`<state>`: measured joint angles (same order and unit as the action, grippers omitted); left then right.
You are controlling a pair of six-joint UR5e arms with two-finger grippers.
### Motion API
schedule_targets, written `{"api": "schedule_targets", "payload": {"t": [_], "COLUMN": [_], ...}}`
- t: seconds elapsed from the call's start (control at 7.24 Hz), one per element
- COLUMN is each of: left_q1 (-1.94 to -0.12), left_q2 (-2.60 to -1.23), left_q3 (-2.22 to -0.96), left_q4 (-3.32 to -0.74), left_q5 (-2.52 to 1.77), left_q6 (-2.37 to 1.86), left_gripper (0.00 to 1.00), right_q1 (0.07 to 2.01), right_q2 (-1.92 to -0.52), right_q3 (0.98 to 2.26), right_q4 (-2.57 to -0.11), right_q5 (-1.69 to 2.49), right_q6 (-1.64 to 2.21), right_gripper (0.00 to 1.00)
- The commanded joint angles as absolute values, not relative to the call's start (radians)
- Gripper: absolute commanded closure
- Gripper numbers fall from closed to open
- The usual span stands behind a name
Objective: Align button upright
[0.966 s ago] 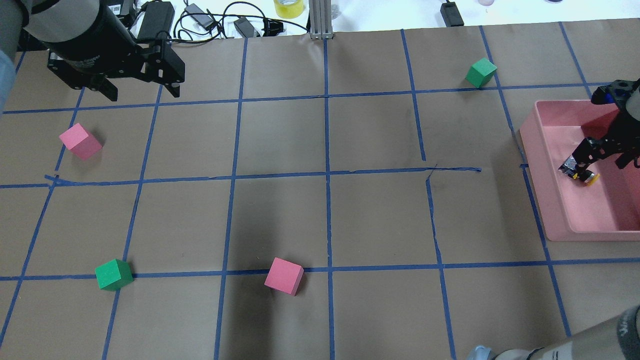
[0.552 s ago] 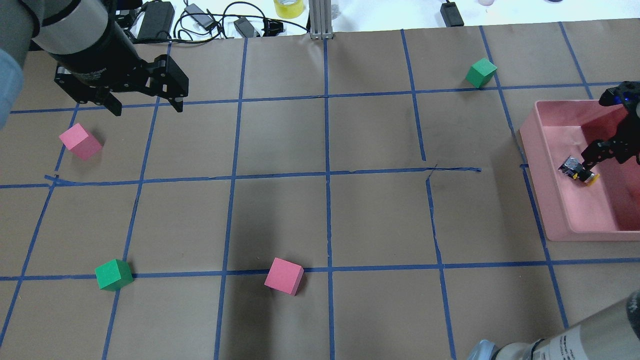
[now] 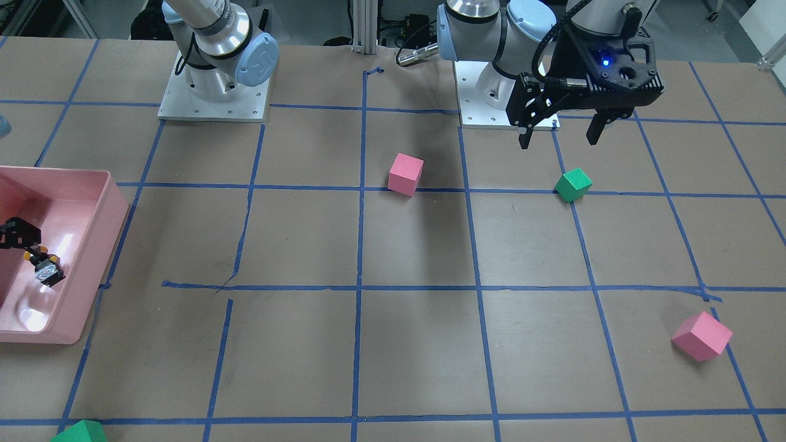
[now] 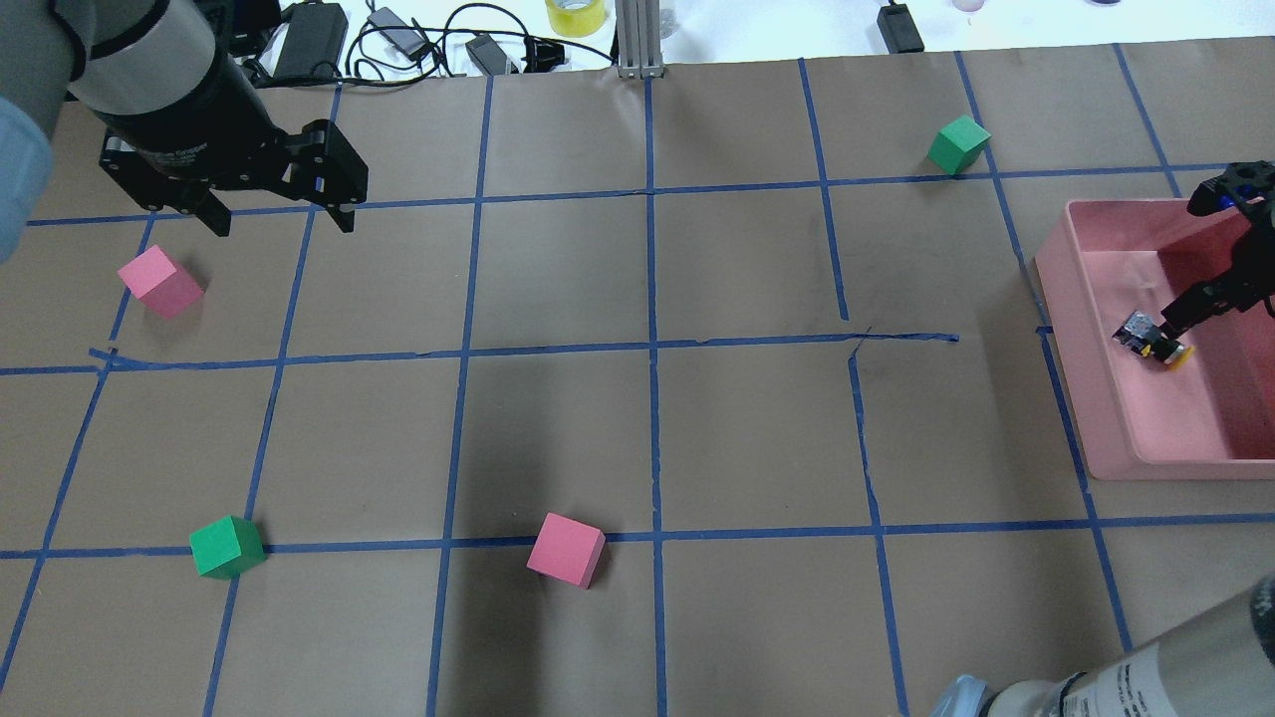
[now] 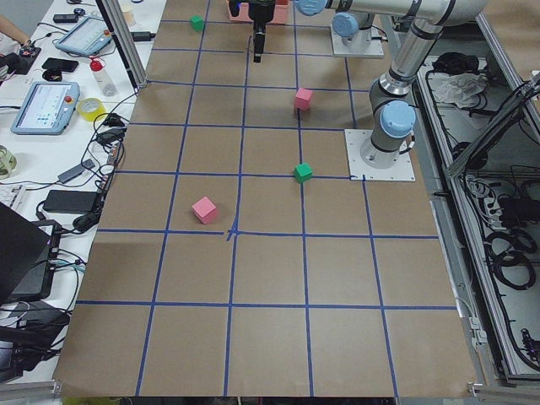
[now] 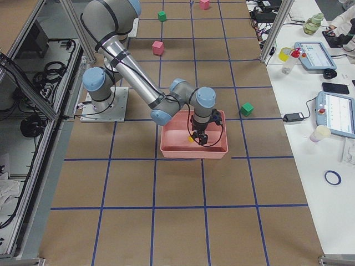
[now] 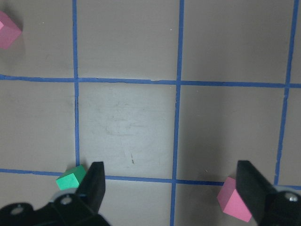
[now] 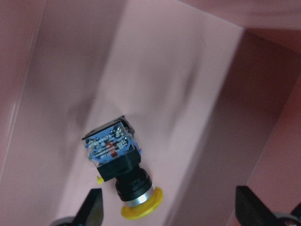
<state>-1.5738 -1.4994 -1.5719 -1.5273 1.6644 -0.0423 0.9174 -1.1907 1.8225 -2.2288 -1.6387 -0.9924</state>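
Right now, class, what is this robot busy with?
The right gripper hangs open over the button, which lies on its side in the pink bin, its yellow cap not pointing up. Nothing is gripped. The left gripper hovers open over the table, near a pink cube.

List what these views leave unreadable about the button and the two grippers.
- Button: its label text is blurred in the right wrist view and too small in the overhead view; its underside is hidden against the pink bin floor.
- Right gripper: the bottom edge of the wrist view cuts off all but its fingertips; the frame edge clips it in the front-facing view.
- Left gripper: its fingers are mostly cut off by the left wrist view's bottom edge.
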Motion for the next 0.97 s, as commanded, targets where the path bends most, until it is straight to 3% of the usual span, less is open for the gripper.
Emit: {"api": "schedule_targets", "payload": {"t": [0.0, 0.83], "left_q1": [-1.571, -1.572], "left_q2": [-1.502, -1.497], "left_q3": [-1.572, -1.591], "left_q4": [-1.5, -1.44], "left_q5": [1.657, 1.586], "left_q6": [-0.043, -0.035], "left_gripper": [0.0, 0.0], "right_q1": [0.917, 0.917], "right_q2": [-1.19, -1.164], "right_q3": [1.818, 1.821], "right_q4": [-2.23, -2.267], "right_q5": [-1.643, -1.594], "right_q6": [-1.043, -1.223], "right_gripper": [0.0, 0.0]}}
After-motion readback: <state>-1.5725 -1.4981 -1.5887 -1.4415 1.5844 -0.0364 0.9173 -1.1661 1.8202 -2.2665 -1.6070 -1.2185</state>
